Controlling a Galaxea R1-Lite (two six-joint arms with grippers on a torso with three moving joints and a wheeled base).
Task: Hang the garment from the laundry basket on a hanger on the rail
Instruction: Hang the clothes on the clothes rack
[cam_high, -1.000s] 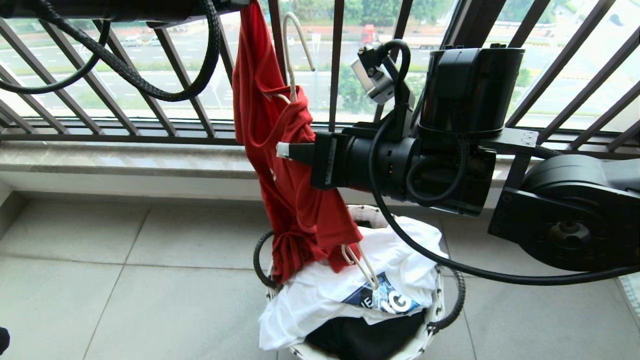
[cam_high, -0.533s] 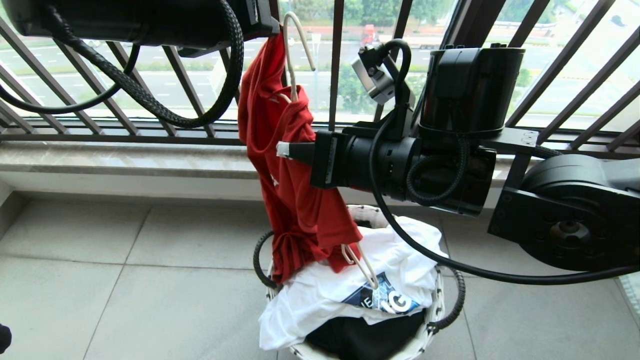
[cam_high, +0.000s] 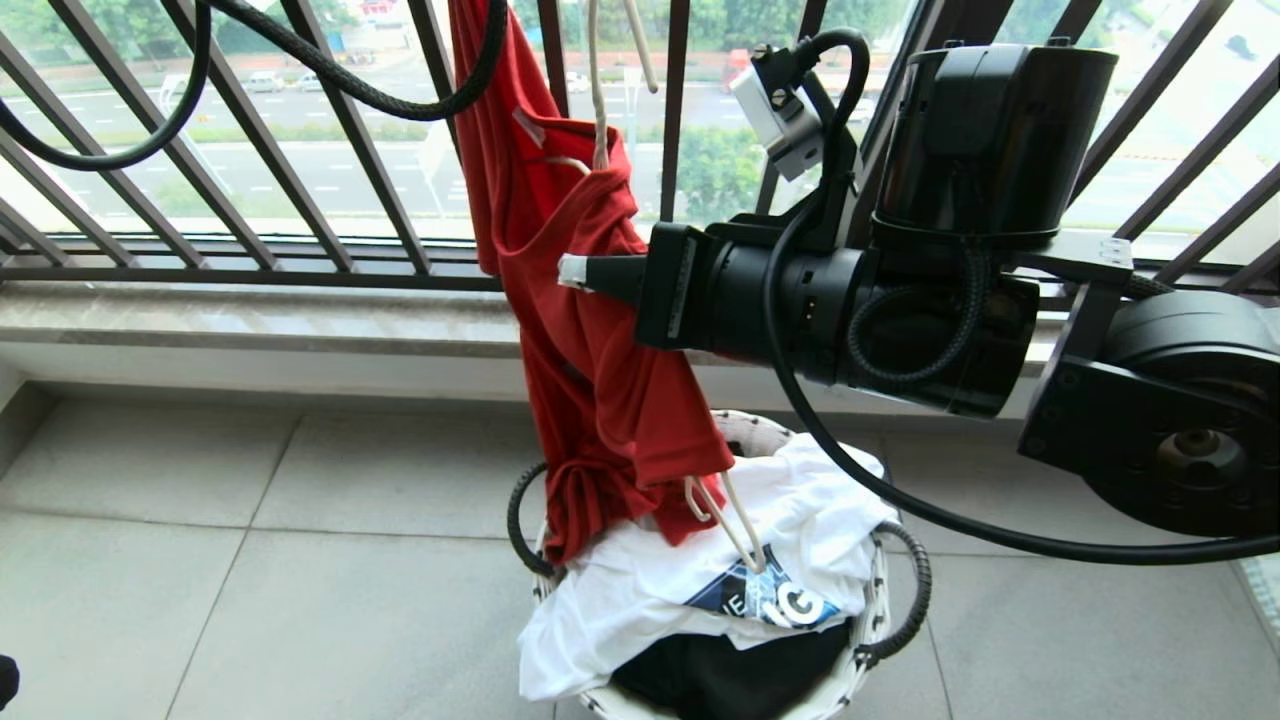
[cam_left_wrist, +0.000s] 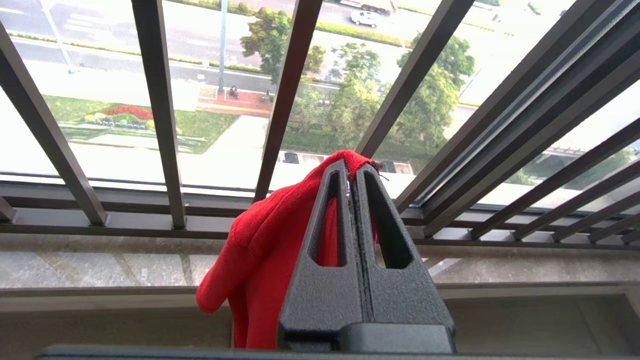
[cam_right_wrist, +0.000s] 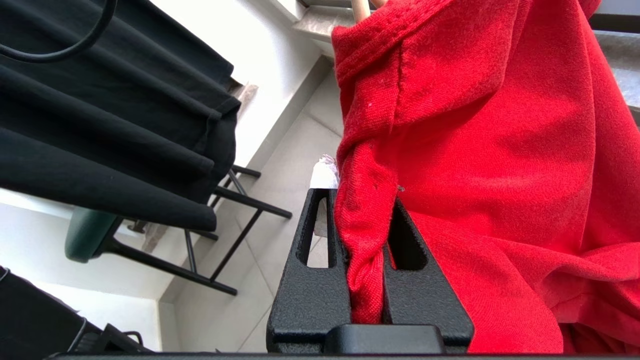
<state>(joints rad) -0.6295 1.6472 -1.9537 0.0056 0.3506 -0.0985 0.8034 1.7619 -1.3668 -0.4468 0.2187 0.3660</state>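
Note:
The red garment (cam_high: 590, 380) hangs in a twisted column in front of the window, its lower end resting on the laundry basket (cam_high: 878, 600). The cream wire hanger (cam_high: 598, 110) is threaded through it; the hook runs out of the top of the head view and one corner (cam_high: 735, 530) pokes out low down. My right gripper (cam_high: 572, 272) reaches in level from the right, shut on a bunched fold of the garment (cam_right_wrist: 500, 175). My left gripper (cam_left_wrist: 352, 167), above the head view, is shut on a thin edge of the garment (cam_left_wrist: 260, 260). The rail is out of view.
A white printed T-shirt (cam_high: 640, 600) and a black T-shirt (cam_high: 720, 675) fill the basket. The black barred balcony railing (cam_high: 350, 200) and stone sill (cam_high: 250, 320) stand close behind. Dark clothes (cam_right_wrist: 110, 125) hang over a chair (cam_right_wrist: 90, 240) off to the side.
My left arm has risen out of the top of the head view, pulling the garment's upper end and the hanger hook higher. The right arm has shifted slightly upward, still gripping.

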